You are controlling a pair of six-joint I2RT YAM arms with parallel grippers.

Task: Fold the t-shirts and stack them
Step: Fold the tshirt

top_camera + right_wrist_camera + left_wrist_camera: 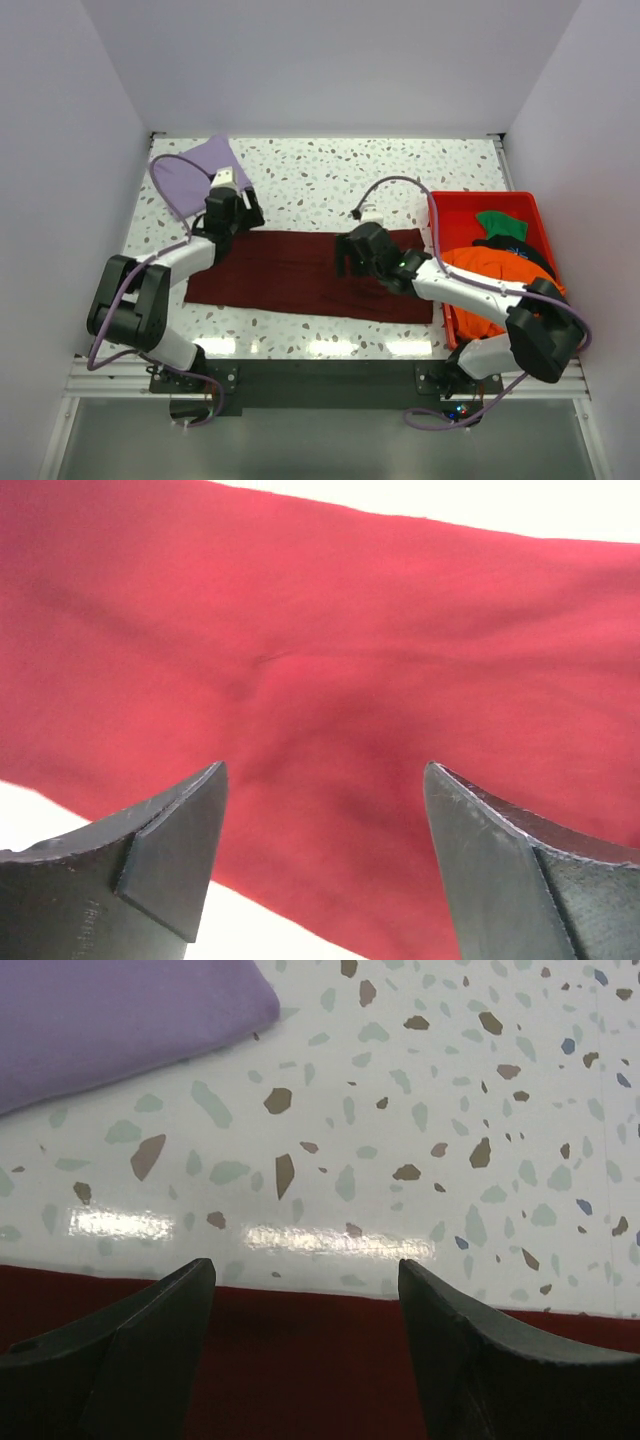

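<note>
A dark maroon t-shirt point(300, 275) lies folded into a long band across the middle of the table. My left gripper point(238, 222) hangs open over its far left edge. In the left wrist view, the left gripper point(305, 1290) has the maroon cloth point(300, 1370) below its spread fingers and nothing between them. My right gripper point(345, 262) stands open over the band's right half. In the right wrist view, the right gripper point(325, 790) hovers just above the maroon cloth point(330, 670), which shows a small crease. A folded lavender t-shirt point(190, 175) lies at the far left, and its corner point(100, 1020) shows in the left wrist view.
A red plastic bin point(480, 197) stands at the right edge, holding an orange t-shirt point(490, 265), a green one point(500, 222) and a black one point(525, 250). White walls close in the speckled table point(330, 175) on three sides.
</note>
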